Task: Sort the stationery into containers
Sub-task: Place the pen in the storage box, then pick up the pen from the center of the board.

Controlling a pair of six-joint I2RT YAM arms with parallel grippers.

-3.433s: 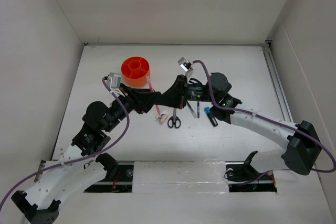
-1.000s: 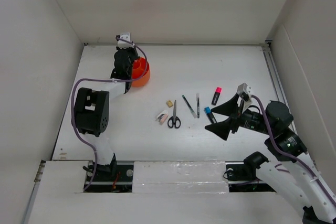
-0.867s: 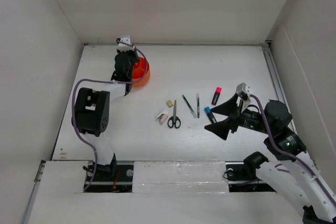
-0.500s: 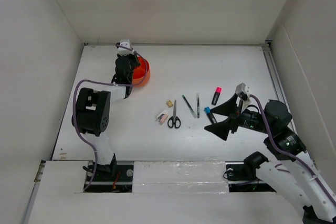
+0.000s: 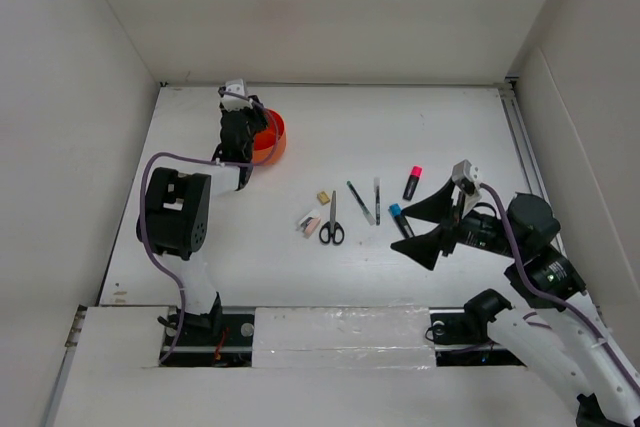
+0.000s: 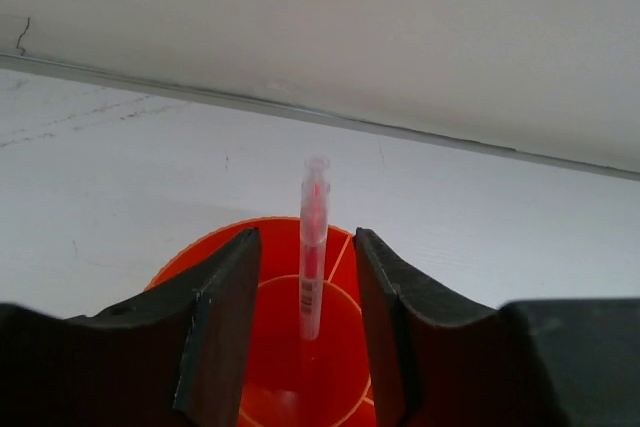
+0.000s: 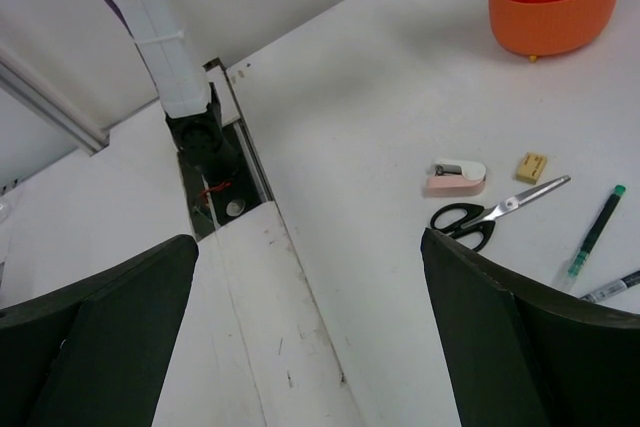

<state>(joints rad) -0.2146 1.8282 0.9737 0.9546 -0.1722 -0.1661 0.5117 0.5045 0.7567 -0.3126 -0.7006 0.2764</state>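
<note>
One pink pen (image 6: 313, 247) stands in the orange tub (image 6: 280, 237), between the spread fingers (image 6: 225, 317) of the left gripper (image 6: 306, 277). The right gripper (image 7: 308, 247) is opened wide, near two markers (image 5: 411, 182) (image 5: 400, 219).

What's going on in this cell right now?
The left arm is reaching over the orange tub, with the left claw straddling a thin pink pen that stands in what looks like the tub's central cup. There is a gap between the fingers and the pen on both sides, so it isn't gripped. The right claw hangs wide open and empty near the blue-capped marker. The scissors, eraser, stapler, two dark pens and pink-capped marker lie unsorted mid-table.
</note>
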